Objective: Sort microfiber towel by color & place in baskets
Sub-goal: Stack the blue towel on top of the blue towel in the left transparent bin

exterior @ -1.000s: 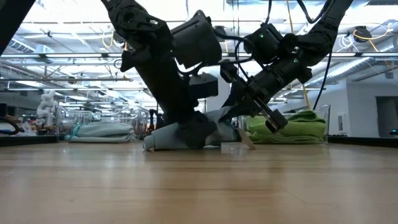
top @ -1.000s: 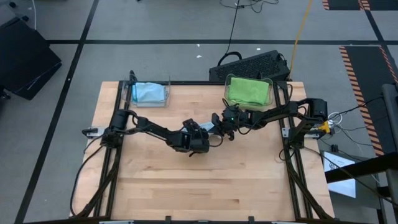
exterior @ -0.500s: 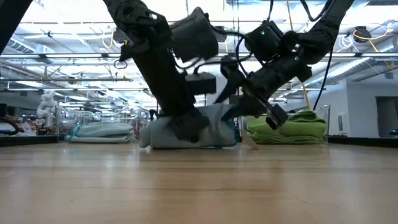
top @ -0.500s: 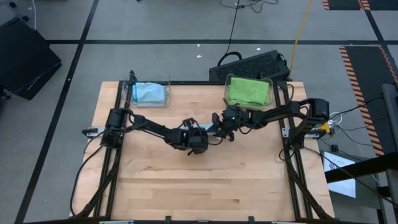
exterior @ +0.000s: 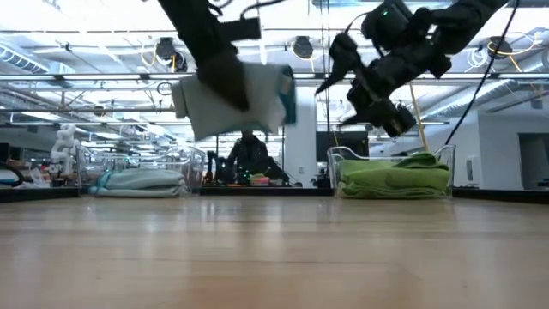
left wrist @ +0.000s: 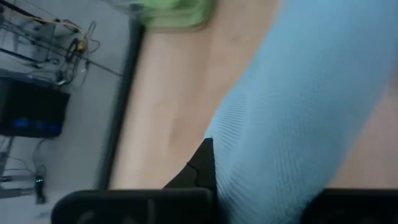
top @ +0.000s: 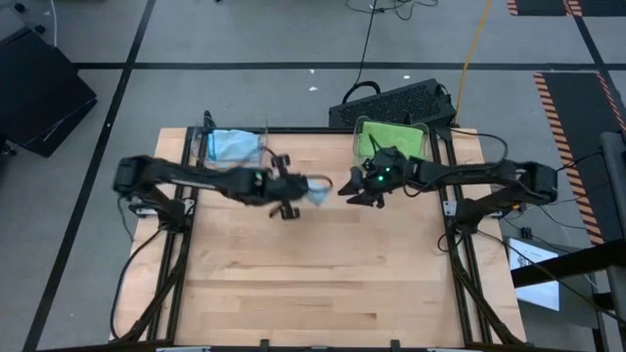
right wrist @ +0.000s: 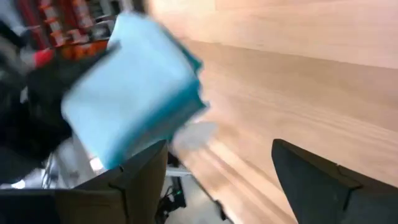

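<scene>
My left gripper (top: 296, 192) is shut on a folded light-blue microfiber towel (top: 318, 189), held in the air over the table's middle (exterior: 236, 99). My right gripper (top: 350, 193) stands open just right of the towel, touching nothing. In the right wrist view the towel is at the upper left, beyond the left finger. A clear basket (top: 235, 147) at the far left holds blue towels. A second clear basket (top: 391, 142) at the far right holds green towels (exterior: 395, 176). My left gripper pinches the folded towel between its two fingers, at the end nearest the table's left (top: 307, 190), through several layers. The fingers (left wrist: 202, 168) slant down from the table's left. The towel (left wrist: 298, 112) is lifted clear of the table and stays folded.
A black computer case stands just beyond the far edge, behind the green basket. Black rails (top: 186, 244) run along the table's left and right sides. The near half of the wooden table (top: 313, 293) is bare wood.
My left gripper has shut on the blue towel and carried it up and toward the far-left basket; the towel is now lifted clear of the table. My right gripper has opened, let go of the towel, and risen, drawing back toward the table's right.
</scene>
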Robot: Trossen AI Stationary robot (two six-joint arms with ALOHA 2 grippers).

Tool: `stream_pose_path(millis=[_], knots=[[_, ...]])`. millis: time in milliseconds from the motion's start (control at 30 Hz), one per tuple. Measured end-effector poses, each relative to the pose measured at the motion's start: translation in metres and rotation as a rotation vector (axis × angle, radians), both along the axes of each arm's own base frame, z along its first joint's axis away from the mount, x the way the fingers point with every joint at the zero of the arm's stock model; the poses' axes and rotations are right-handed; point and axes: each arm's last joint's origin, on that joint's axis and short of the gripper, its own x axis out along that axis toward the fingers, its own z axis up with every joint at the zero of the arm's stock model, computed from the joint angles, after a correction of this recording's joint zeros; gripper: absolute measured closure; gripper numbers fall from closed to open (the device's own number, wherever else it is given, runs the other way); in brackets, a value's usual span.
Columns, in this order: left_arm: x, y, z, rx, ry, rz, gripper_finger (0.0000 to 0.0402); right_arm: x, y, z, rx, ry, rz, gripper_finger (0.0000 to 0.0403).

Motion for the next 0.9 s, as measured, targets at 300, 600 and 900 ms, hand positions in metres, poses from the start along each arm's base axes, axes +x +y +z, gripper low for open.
stream_pose_path(millis=[300, 600, 900], knots=[[-0.058, 0.041, 0.055, 0.014, 0.07, -0.015, 0.0391, -0.016, 0.001, 0.028, -0.117, -0.109, 0.036, 0.0124], [-0.089, 0.069, 0.11, -0.012, 0.175, 0.019, 0.0391, -0.023, 0.0, 0.033, -0.206, -0.138, 0.097, 0.0124], [-0.122, 0.087, 0.135, -0.092, 0.254, 0.2, 0.0391, -0.026, -0.009, 0.033, -0.293, -0.16, 0.149, 0.0124]])
